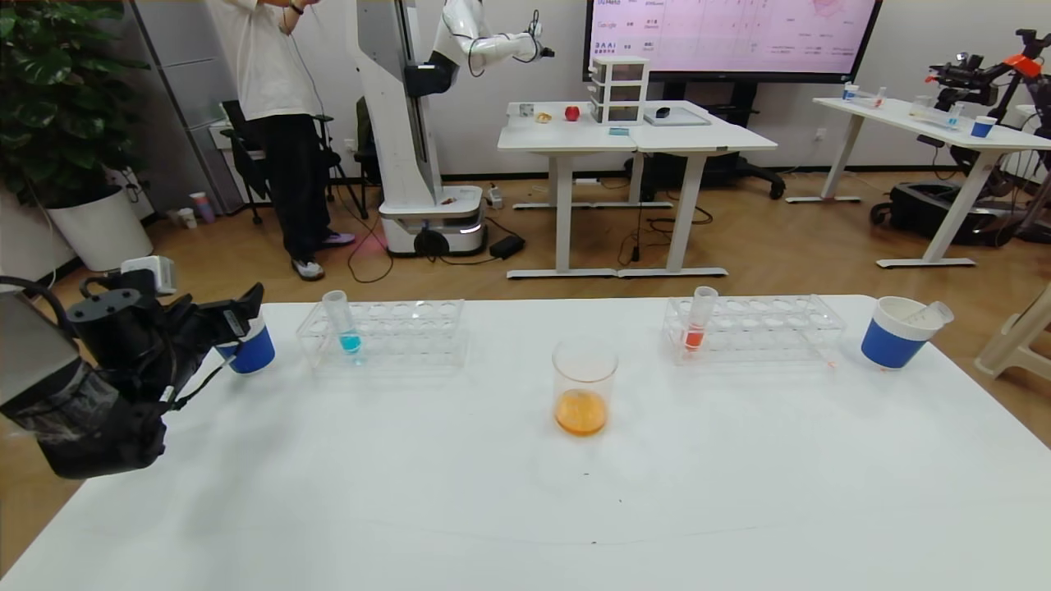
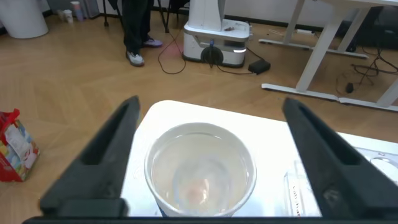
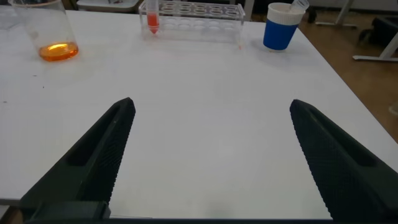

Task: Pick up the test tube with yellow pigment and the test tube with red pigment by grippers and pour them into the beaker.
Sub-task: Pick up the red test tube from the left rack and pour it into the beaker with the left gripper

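Observation:
The beaker [image 1: 584, 384] stands mid-table with orange liquid in its bottom; it also shows in the right wrist view [image 3: 53, 31]. A tube with orange-red liquid [image 1: 698, 322] stands upright in the right rack [image 1: 764, 328] and shows in the right wrist view [image 3: 151, 17]. No tube with yellow liquid is in view. My left gripper [image 1: 245, 316] is open at the table's far left corner, its jaws spread on either side of a blue-and-white paper cup [image 2: 200, 168], not touching it. My right gripper [image 3: 212, 104] is open and empty over bare table, out of the head view.
A left rack [image 1: 394, 332] holds a tube with blue liquid [image 1: 343, 330]. A second blue-and-white cup [image 1: 897, 332] at the far right holds an empty clear tube [image 1: 934, 313]. The left cup [image 1: 250, 351] sits near the table edge. A person and another robot are beyond the table.

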Available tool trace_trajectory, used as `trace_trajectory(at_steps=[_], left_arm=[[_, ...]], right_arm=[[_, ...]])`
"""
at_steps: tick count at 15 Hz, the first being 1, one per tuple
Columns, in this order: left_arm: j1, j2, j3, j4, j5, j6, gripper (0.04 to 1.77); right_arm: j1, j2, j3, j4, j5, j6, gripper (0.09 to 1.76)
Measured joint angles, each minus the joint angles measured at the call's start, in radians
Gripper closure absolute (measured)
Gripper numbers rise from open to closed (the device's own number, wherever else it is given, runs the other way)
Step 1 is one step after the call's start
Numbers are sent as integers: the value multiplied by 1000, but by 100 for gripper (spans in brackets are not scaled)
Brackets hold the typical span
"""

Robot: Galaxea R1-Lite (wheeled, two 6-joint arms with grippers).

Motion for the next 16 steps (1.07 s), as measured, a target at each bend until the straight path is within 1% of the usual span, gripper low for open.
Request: trace_trajectory(at_steps=[1,5,8,10,13,16], left_arm=[[0,0,3,0,0,0,6],[0,-7,-5,1,0,1,6],[-30,-50,-24,36,0,1,6],[-81,-99,-48,117,5,0,6],[-188,-170,-107,219,17,0,6],[-288,-202,-146,256,97,3,6]], right_arm=[[0,0,0,0,0,0,11],[0,0,0,0,0,0,11],[0,0,0,0,0,0,11],[0,0,0,0,0,0,11],[0,0,0,0,0,0,11],[0,0,0,0,0,0,11]])
